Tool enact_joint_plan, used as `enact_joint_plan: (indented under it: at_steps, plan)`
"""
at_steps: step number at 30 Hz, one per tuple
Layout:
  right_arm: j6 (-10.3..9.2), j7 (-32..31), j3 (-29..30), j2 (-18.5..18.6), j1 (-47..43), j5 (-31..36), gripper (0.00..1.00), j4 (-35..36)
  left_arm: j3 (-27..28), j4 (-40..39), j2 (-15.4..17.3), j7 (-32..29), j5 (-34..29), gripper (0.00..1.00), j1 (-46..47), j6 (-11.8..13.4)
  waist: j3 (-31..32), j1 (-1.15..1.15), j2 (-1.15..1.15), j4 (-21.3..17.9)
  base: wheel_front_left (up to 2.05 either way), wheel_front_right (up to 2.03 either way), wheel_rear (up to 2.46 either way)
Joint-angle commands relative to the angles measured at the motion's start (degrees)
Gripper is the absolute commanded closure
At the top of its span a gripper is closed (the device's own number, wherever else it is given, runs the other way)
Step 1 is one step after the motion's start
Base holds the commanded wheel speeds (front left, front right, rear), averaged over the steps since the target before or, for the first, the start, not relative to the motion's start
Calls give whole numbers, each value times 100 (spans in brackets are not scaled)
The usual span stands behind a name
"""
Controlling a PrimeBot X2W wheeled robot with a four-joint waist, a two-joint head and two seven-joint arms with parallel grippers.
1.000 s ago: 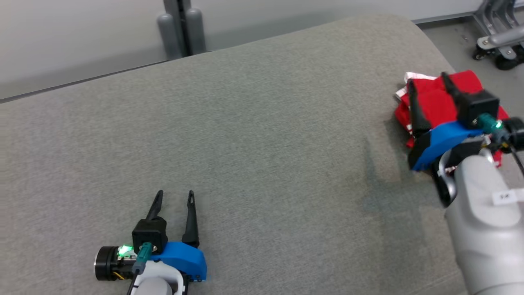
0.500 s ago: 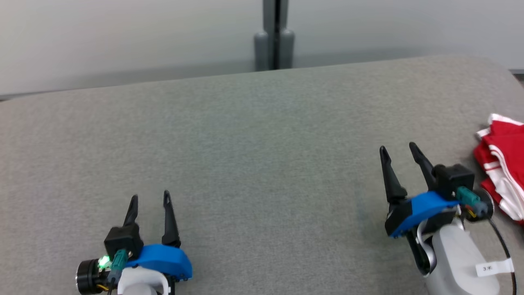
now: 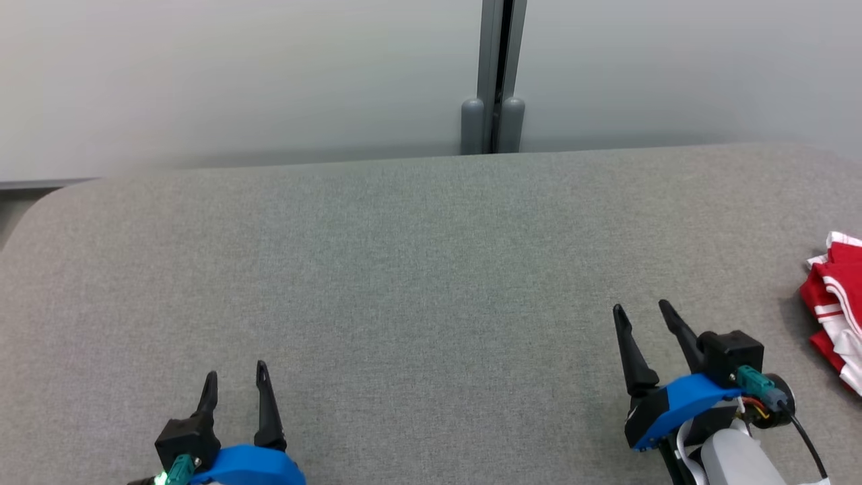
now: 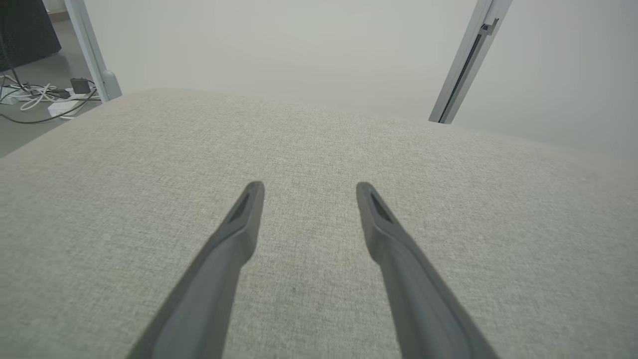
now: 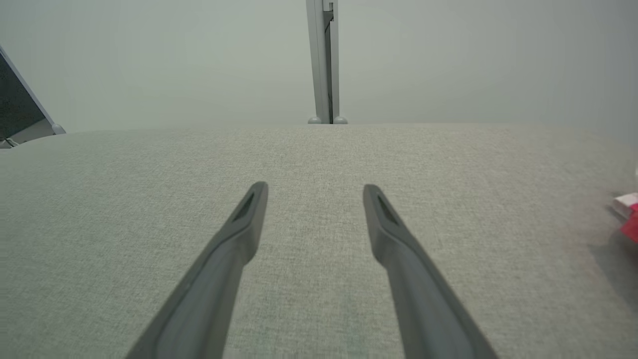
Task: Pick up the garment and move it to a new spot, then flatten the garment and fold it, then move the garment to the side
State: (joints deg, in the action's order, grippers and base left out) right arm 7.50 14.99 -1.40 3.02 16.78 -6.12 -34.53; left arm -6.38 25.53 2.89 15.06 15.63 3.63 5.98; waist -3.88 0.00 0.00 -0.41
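Lighting: we record even, diffuse, moderate brightness. Shadows: we find a soft, faint patch on the grey woven fabric tabletop (image 3: 431, 269), left of the red-and-white cloth garment (image 3: 835, 316). Blur: we see that garment smeared at the right wrist view's edge. Distortion: we note the grey metal post (image 4: 463, 65) leaning in the left wrist view.

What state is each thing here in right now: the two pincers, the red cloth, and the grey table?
left pincer: open, holding nothing, over the table.
right pincer: open, holding nothing, apart from the garment.
garment: red with white stripes, lying in a compact bundle near the table's right edge, touched by neither pincer; partly cut off by the head view's edge.
table: grey fabric top, flat, carrying the garment at its right side.
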Motion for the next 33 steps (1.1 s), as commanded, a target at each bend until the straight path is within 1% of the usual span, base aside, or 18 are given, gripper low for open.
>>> enact_joint_plan:
  at_steps: [1, 6, 11, 14, 15, 18, 22, 31, 33]
  plan:
    - [-2, 21, -16, -4, -128, -40, 0, -1, 18, 4, 3, 13, 14, 0, -58, -37, 75, 0, 0, -48, 0, 0, 0]
    - [-1, 21, -47, -4, -314, -102, 0, 38, 33, 47, 2, 13, 101, 0, -251, -87, 277, 0, 0, -81, 0, 0, 0]
    - [-1, 21, -6, -5, -422, -109, 0, 49, 4, 55, 3, 13, 141, 0, -355, -126, 358, 0, 0, -85, 0, 0, 0]
    - [-1, 21, 9, -6, -445, -94, 0, 79, -28, -20, 2, 13, 184, 0, -373, -194, 371, 0, 0, -58, 0, 0, 0]
    - [-1, -1, 9, -3, -353, -70, 100, 52, -17, -10, 0, -3, 178, 100, -349, -203, 375, 0, 0, -59, 0, 0, 0]
    - [-1, -36, 13, -14, -409, -89, 100, -74, -2, 129, -4, -39, 207, 100, -396, -202, 375, 0, 0, -61, 0, 0, 0]
    - [-1, -221, 134, -14, -373, -540, 100, -29, 96, 89, -4, -182, 624, 100, -329, -267, 375, 0, 0, -58, 0, 0, 0]
    - [-1, -432, 175, -13, -498, -1572, 100, 281, 230, -87, -4, -414, 1507, 100, -260, -403, 375, 0, 0, -51, 0, 0, 0]
    - [-1, -496, 190, -13, -535, -1887, 100, 373, 275, -140, -3, -488, 1780, 100, -236, -446, 375, 0, 0, -48, 0, 0, 0]
